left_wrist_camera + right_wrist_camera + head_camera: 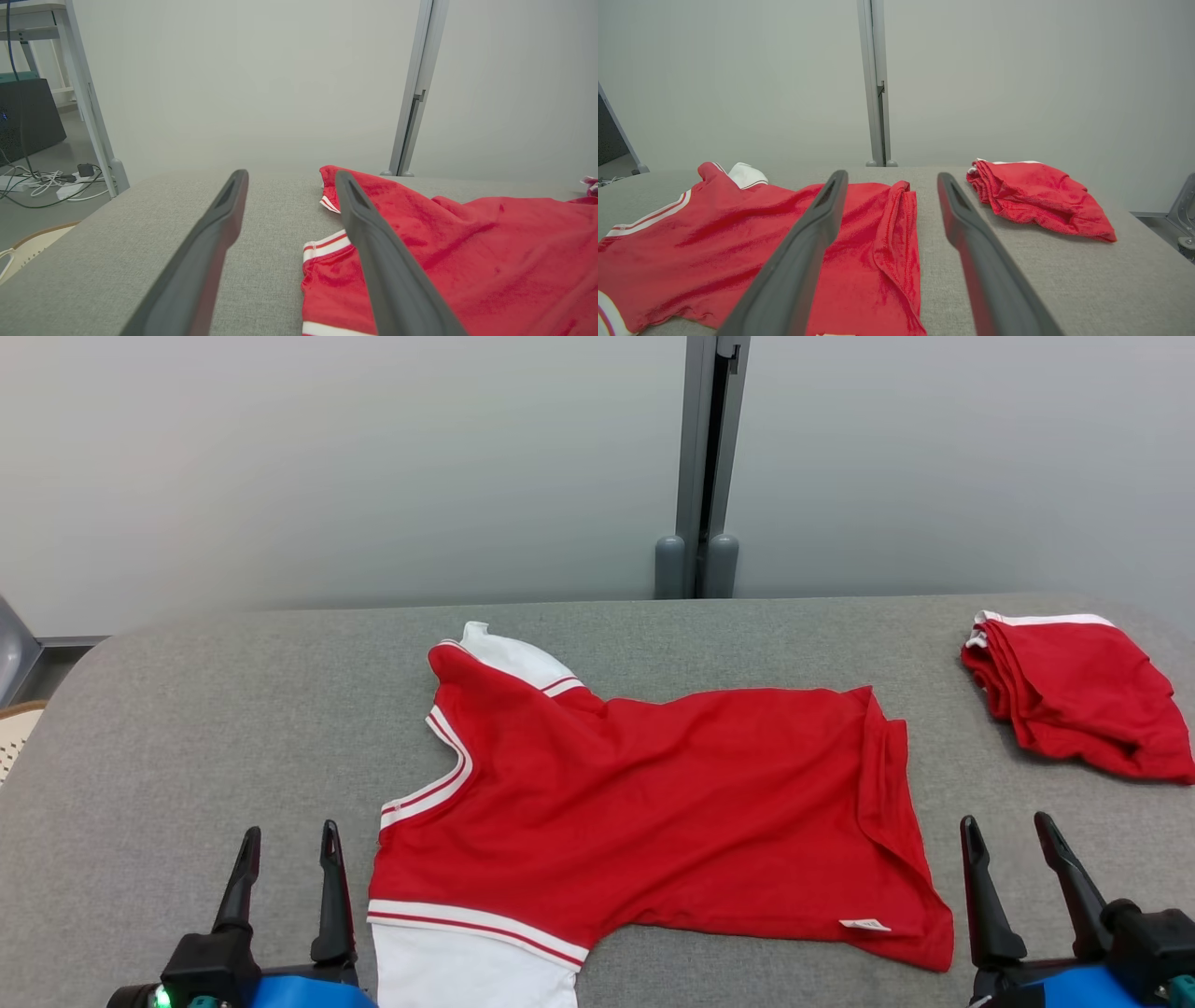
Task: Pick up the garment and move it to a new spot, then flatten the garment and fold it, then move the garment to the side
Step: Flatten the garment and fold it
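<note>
Flat on table (187,728) centre, near front edge: red garment (653,784), hem tag (864,925) unreadable. Flanking it, spread wide and empty: left gripper (289,828), right gripper (1005,818). Toward right back corner: folded red pile (1074,705). In left wrist view: floor cables (46,185).

Left gripper (289,828) sits raised, just beside the garment's (653,784) collar end, long dark fingers (219,219) pointing away from the robot. Its jaws are spread wide, nothing between them. Over on the other side, the right gripper (1005,819) mirrors it just beside the garment's hem end, jaws equally wide and empty. Neither gripper touches the garment. A green light (166,997) glows at the left gripper's base, beside its blue wrist (299,991).
</note>
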